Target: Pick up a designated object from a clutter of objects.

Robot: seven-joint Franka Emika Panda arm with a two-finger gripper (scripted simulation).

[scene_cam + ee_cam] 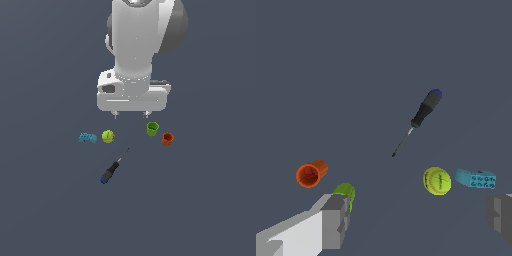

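Up above the clutter, your pincer (131, 115) is hanging with its jaws spread wide and nothing between them. In the wrist view you can see both fingers (336, 220) far apart at the edges of the picture, gripping and touching nothing.

The orange-red cup (167, 139) you're after sits on the dark surface (50, 210), just outside the pincer's finger on the exterior view's right and a bit nearer the camera. It looks upright: the wrist view shows its open mouth and ribbed rim (310, 173) facing up. Right next to it, closer to that same finger, is the green cup (152, 128); in the wrist view the finger partly hides it.

Quick count of what's down there:
- one orange-red cup
- one green cup
- one yellow-green ball (108, 136), near the other finger, slightly outside it
- one teal block (87, 137), just beyond the ball, further from the pincer
- one screwdriver (112, 170) with a black and blue handle, lying flat out in front of the pincer, well apart from the cups, its thin tip pointing back toward the gap between the jaws

Five things total, none touching the pincer.
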